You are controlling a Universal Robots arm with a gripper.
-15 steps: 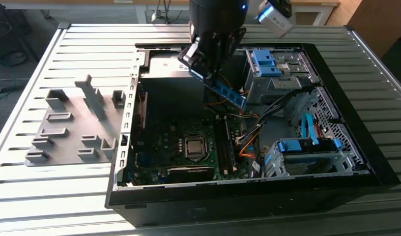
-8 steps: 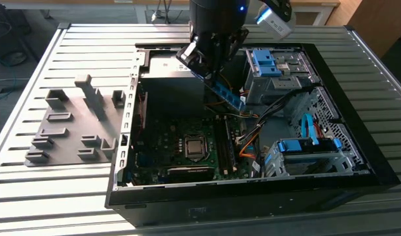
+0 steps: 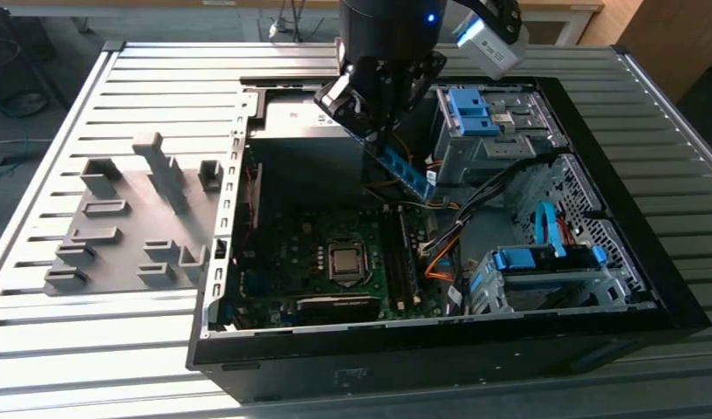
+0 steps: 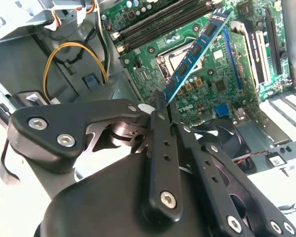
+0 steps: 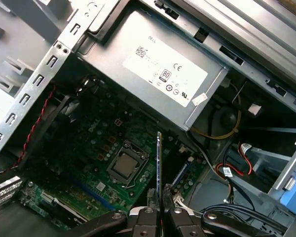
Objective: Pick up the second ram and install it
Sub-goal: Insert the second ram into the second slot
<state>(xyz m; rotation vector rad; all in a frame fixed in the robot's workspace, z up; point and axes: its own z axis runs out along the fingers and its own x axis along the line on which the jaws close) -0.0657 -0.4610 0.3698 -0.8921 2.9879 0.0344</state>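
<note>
Worktop [image 3: 53,332]: slatted metal, pale grey, running in long ribs under everything. In the exterior view, dull grey floor shows beyond its far edge, with wooden furniture [image 3: 670,35] at the far corner on that view's right.

On the worktop, toward the exterior view's left, lies the grey moulded holder tray [image 3: 112,236]. Just beside it, on that view's right, the computer case [image 3: 449,349] lies on its side with the panel off. Inside are the green motherboard [image 3: 321,236], the processor socket [image 3: 346,259], the long black memory slots [image 3: 400,262] and blue drive brackets [image 3: 473,109].

Pincer [image 3: 373,127]: clenched on one end of the second ram [image 3: 405,170]. The stick hangs tilted in the air over the open case, above the motherboard and clear of the slots.

In the second wrist view the pincer [image 4: 163,106] grips the stick [image 4: 197,47], whose chip-covered face slants across the board.

In the first wrist view the stick [image 5: 159,168] appears edge-on, rising from the pincer [image 5: 159,210], with the grey power supply [image 5: 158,69] beyond it.
</note>
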